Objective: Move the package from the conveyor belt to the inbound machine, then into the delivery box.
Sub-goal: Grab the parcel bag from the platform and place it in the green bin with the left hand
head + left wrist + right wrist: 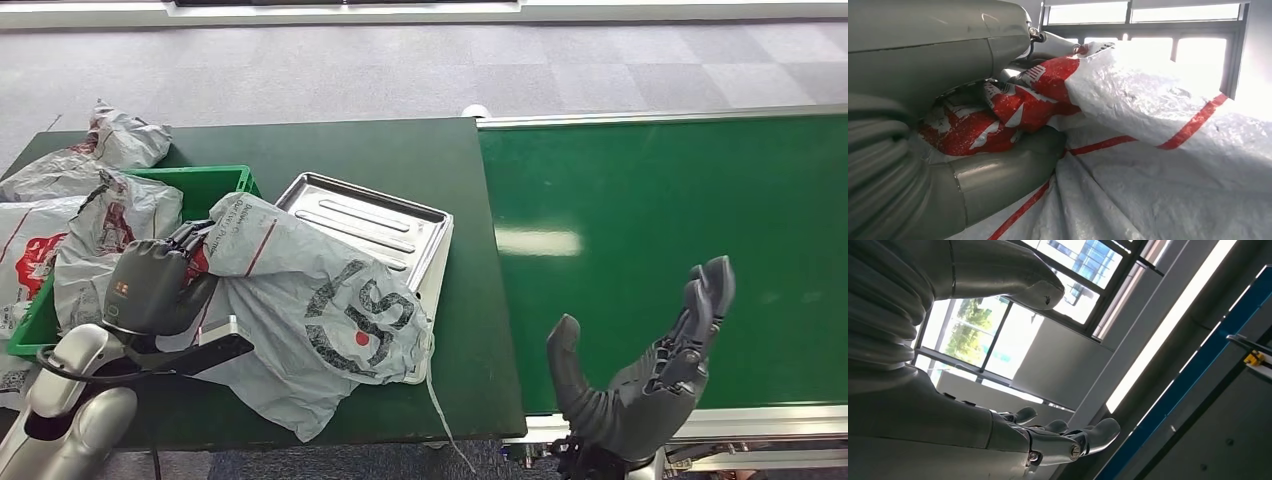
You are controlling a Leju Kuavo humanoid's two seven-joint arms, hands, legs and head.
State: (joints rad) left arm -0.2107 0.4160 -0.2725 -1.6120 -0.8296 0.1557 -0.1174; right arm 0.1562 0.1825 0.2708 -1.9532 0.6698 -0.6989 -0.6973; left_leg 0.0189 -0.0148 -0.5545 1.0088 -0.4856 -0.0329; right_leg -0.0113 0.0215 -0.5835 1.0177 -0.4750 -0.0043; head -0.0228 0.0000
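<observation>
A: The left hand [150,285] grips one end of the grey poly mailer package [310,315], its fingers closed around the bunched red-and-white plastic. The left wrist view shows that bunch [1013,107] squeezed between thumb and fingers.

B: And where does the package lie?

A: Across the dark green table [400,150], its middle draped over the near corner of the steel tray [380,225], its lower end close to the table's front edge. The held end sits just beside the green delivery box [215,182], which already holds other grey mailers [100,235].

B: The right hand?

A: The right hand [640,365] is raised over the near edge of the green conveyor belt [660,200], palm turned up, fingers spread, holding nothing. In the right wrist view its fingers [1068,437] point toward windows.
</observation>
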